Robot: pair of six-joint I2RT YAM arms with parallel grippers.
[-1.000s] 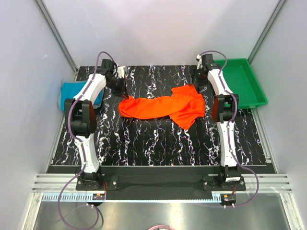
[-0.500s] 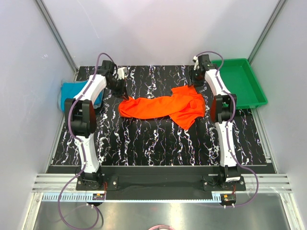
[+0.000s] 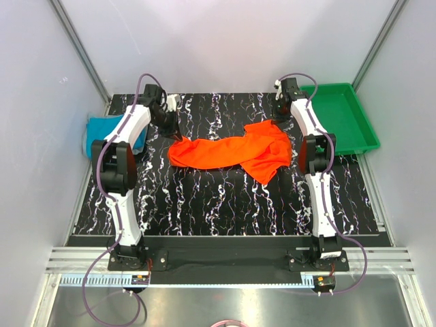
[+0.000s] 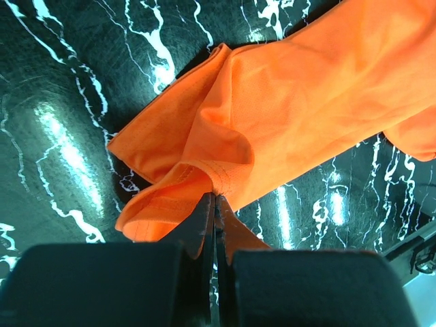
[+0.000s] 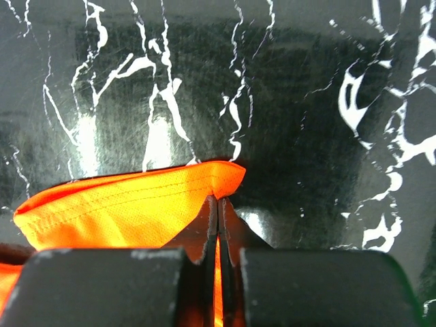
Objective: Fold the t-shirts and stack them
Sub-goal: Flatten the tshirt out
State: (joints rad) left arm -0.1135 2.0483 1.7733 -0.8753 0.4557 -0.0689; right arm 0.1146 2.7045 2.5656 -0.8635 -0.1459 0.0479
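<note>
The orange-red t-shirt [image 3: 235, 151] lies bunched across the back middle of the black marbled table [image 3: 204, 197]. My left gripper [image 3: 174, 129] is shut on its left end; in the left wrist view the cloth [image 4: 286, 102] bunches right at the closed tips [image 4: 215, 199]. My right gripper [image 3: 278, 117] is shut on the shirt's far right corner, where a hemmed edge [image 5: 129, 204] runs into the closed tips [image 5: 218, 201] and orange shows between the fingers. The teal-blue t-shirt [image 3: 103, 128] sits folded at the table's left edge, partly behind the left arm.
A green plastic tray [image 3: 344, 122] stands at the back right, just beyond the right arm. Grey walls enclose the table on three sides. Both arm bases sit at the near edge.
The right gripper has closed on the far right corner of the orange-red shirt, having shifted slightly toward the back. The left gripper and the shirt's left end stayed put.
</note>
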